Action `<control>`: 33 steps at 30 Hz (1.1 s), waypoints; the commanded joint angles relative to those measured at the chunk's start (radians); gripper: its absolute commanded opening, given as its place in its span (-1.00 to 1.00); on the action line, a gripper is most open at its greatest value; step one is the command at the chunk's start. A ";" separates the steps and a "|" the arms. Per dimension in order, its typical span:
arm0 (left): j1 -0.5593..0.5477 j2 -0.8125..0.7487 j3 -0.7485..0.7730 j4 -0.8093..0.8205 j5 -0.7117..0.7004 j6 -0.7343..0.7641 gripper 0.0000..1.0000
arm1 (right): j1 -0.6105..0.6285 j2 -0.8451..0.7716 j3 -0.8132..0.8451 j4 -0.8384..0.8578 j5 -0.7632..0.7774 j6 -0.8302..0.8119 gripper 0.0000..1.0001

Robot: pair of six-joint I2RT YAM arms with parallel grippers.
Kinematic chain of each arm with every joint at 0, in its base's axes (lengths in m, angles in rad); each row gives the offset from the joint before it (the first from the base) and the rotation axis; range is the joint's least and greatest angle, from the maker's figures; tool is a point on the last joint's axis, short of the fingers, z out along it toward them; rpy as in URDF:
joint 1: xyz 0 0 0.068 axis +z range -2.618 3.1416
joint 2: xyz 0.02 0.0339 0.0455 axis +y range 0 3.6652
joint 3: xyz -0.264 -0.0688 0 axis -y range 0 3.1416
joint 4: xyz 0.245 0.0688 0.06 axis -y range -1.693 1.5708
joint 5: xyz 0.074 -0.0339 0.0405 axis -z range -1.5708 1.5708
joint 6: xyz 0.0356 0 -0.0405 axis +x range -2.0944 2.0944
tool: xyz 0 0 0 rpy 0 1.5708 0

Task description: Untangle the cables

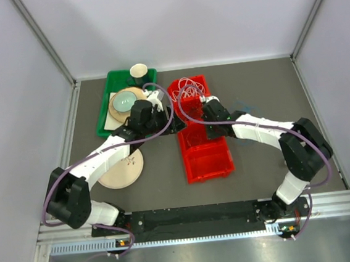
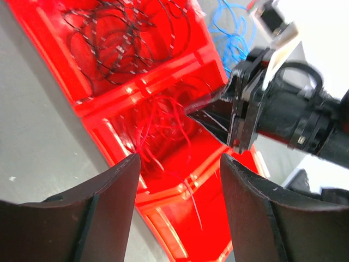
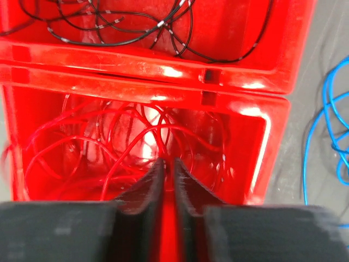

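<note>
The right claw (image 3: 169, 164) hangs low over the middle compartment of the red bin (image 3: 163, 68), its 2 fingers pressed almost together with only a sliver of gap. Whether a strand sits in that gap cannot be told. Below its tips the red cables (image 3: 136, 136) lie in loose overlapping loops, filling the centre of the right wrist view. The black cables (image 3: 109, 27) fill the next compartment along the top edge. The blue cables (image 2: 232, 38) lie outside the bin on the table (image 2: 38, 136), at the upper right of the left wrist view. The left claw (image 2: 180, 161) is spread wide and empty, held above the same red heap from the opposite side. The step in hand looks like drawing 1 red strand free. To do it well, the right claw should grip a single loop near the top of the heap and lift slowly. The left claw should close on the rest of the bundle to hold it down. A snagged loop could drag the whole nest up, so watch for neighbouring wires rising together.
</note>
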 commanded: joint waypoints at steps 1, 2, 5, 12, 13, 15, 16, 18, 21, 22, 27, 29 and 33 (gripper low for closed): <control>0.003 -0.059 -0.022 0.013 0.108 -0.017 0.32 | 0.011 -0.130 0.003 0.018 0.007 0.040 -0.61; -0.003 -0.065 -0.029 -0.004 0.120 -0.014 0.32 | 0.011 -0.169 -0.002 0.017 0.003 0.045 -0.52; -0.041 -0.105 -0.087 -0.018 0.155 -0.045 0.32 | 0.011 -0.221 -0.019 0.014 0.014 0.060 -0.14; -0.199 -0.124 -0.167 -0.058 0.100 -0.103 0.33 | 0.009 -0.316 -0.022 0.011 0.028 0.086 0.45; -0.207 -0.119 -0.189 -0.046 0.109 -0.114 0.33 | 0.011 -0.325 -0.023 0.012 0.029 0.091 0.50; -0.238 -0.110 -0.207 0.005 0.100 -0.137 0.33 | 0.011 -0.341 -0.027 0.011 0.040 0.100 0.54; -0.245 -0.090 -0.210 0.014 0.093 -0.147 0.33 | 0.009 -0.354 -0.028 0.011 0.046 0.105 0.55; -0.249 -0.067 -0.222 0.046 0.062 -0.198 0.32 | 0.009 -0.364 -0.039 0.012 0.059 0.115 0.56; -0.258 -0.033 -0.244 0.146 0.004 -0.243 0.28 | 0.011 -0.382 -0.057 0.011 0.066 0.129 0.56; -0.259 -0.016 -0.244 0.158 -0.009 -0.247 0.26 | 0.011 -0.387 -0.063 0.012 0.068 0.135 0.56; -0.267 0.047 -0.226 0.224 -0.030 -0.259 0.20 | 0.011 -0.401 -0.088 0.014 0.069 0.148 0.56; -0.270 0.074 -0.210 0.226 -0.035 -0.263 0.15 | 0.011 -0.402 -0.096 0.012 0.071 0.148 0.56; -0.275 0.126 -0.172 0.220 -0.041 -0.258 -0.04 | 0.009 -0.410 -0.105 0.012 0.072 0.146 0.56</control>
